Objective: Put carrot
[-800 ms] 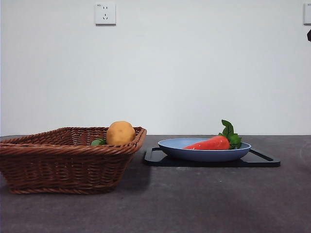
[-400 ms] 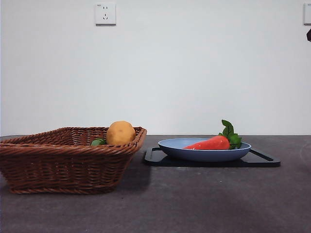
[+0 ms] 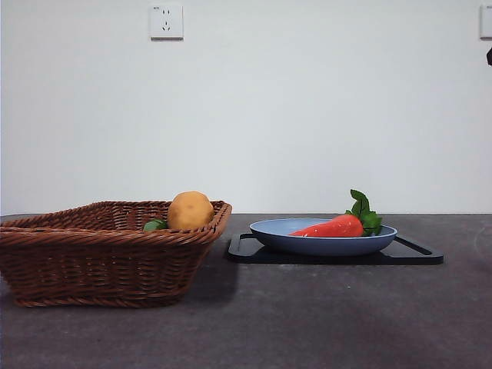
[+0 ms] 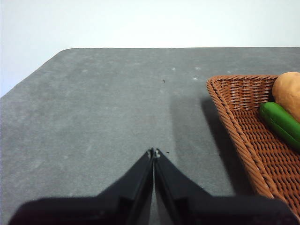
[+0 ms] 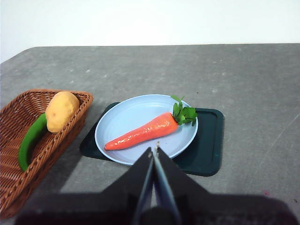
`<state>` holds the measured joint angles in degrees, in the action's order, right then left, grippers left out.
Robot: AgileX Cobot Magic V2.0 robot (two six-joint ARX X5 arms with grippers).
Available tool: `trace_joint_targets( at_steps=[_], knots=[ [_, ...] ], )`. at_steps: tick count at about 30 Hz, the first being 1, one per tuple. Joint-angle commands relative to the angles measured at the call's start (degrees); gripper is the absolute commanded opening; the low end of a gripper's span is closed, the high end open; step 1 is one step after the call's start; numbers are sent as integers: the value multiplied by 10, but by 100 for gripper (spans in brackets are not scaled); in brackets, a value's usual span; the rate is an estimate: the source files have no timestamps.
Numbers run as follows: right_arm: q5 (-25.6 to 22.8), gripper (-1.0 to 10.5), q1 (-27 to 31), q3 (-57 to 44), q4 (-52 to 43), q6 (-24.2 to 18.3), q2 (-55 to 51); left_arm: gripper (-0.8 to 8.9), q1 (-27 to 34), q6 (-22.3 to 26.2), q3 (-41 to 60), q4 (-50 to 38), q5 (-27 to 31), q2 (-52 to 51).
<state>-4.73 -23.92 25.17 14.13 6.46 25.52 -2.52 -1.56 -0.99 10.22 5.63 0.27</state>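
The carrot lay on its side in the blue plate, its pointed end toward the basket side and its green leafy top near the plate's opposite rim. Nothing touched it. The plate sat on a dark tray, which rested flat on the grey table.

Just beside the tray stood a brown wicker basket. Inside it a yellow-tan potato lay against a long green vegetable — in the front view only a small green bit of it peeked over the rim next to the potato.

The right gripper hung above the table on the near side of the plate, its two black jaws pressed together at the tips and holding nothing; it was above the carrot and clear of it. The left gripper was over bare table well to the side of the basket's outer corner, its jaws likewise closed tip to tip and empty.

In the front view only a small black tip showed at the upper right edge — which arm it belonged to could not be told. A white wall socket sat high on the wall behind the basket.
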Motion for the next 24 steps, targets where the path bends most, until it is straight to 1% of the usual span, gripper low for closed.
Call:
trace_joint_targets(
  at_steps=[1, 15, 16, 18, 19, 21, 22, 24],
  knots=[
    [-2, 3, -2, 4, -4, 6, 1, 8, 2, -4, 6, -4, 0, -2],
    [-2, 3, -2, 4, -4, 6, 1, 8, 2, -4, 6, -4, 0, -2],
    [-11, 3, -2, 4, -7, -1, 1, 8, 2, -4, 6, -4, 0, -2],
    [-30, 4, -2, 4, -4, -1, -2, 8, 2, -4, 6, -4, 0, -2],
    [-39, 4, -2, 4, 3, -6, -11, 8, 2, -4, 6, -4, 0, -2],
    [-70, 3, 5, 4, 24, -34, -41, 8, 2, -4, 6, -3, 0, -2],
    [-76, 3, 11, 2, 33, -42, -58, 8, 2, -4, 6, -4, 0, -2],
    [-72, 3, 31, -6, 44, -57, -91, 8, 2, -4, 6, -4, 0, -2]
  ],
)
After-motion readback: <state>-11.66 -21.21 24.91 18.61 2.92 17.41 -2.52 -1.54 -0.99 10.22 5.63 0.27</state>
